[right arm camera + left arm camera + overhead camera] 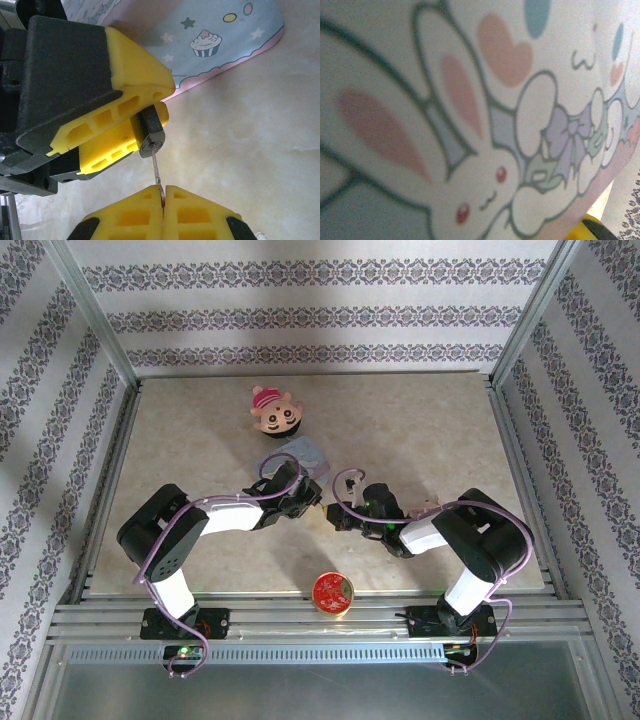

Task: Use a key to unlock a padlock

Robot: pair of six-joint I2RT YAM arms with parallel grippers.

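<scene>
Lining the key (156, 169) up with the padlock (151, 131)
Top view: left gripper (305, 495) and right gripper (335, 517) meet at the table's (200, 420) middle, by the cartoon tin's (305, 453) near edge. Left wrist: tin lid, close. Right wrist: left gripper pinches the small, rigid padlock's body; right gripper, pressed tight, clamps the thin, slippery key, tip at the keyway.

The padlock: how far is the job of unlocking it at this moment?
Done: the left gripper grips the padlock, and the right gripper pinches the key. In hand: the key's tip is at the keyhole on the padlock's end, roughly lined up; how deep it sits is unclear. Left: push the key in, turn it, open the padlock.
</scene>
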